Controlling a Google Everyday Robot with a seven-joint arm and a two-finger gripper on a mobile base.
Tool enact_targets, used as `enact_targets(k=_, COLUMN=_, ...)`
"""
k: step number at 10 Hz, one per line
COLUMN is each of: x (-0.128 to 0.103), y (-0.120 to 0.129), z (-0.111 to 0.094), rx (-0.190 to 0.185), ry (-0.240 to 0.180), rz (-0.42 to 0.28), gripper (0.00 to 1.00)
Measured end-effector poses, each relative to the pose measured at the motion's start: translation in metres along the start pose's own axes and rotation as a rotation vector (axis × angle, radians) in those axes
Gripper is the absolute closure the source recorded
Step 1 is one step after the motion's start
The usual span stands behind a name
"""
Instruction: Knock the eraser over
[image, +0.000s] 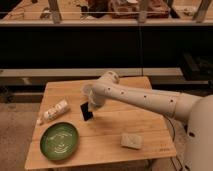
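Sitting on wood table (150, 132): eraser (87, 111) w/ gripper (92, 105) just beside.

Pale wood table (150, 107), glossy green plate (59, 140), hand (92, 104) smooth white

A white robot arm (145, 97) dotted with small dark marks ends in a gripper (92, 105) beside a small black rectangular eraser (87, 111) on a light-brown slatted wooden table (110, 135). Nearby: a green round plate (59, 141) with pale swirls, a white bottle (54, 111), a grey-beige sponge-like block (131, 141).
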Motion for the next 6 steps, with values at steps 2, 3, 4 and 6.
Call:
enact_targets(k=2, x=0.0001, y=-0.0007, z=0.0005, rx=0.001, ry=0.000, rz=0.003, gripper=0.82)
enact_targets(k=3, x=0.0004, y=-0.0011, z=0.0008, rx=0.002, ry=0.000, rz=0.004, gripper=0.82)
enact_targets(k=4, x=0.0008, y=-0.0017, z=0.0010, rx=0.002, ry=0.000, rz=0.006, gripper=0.82)
enact_targets(k=6, x=0.0020, y=-0.0030, z=0.0018, rx=0.004, ry=0.001, rz=0.012, gripper=0.82)
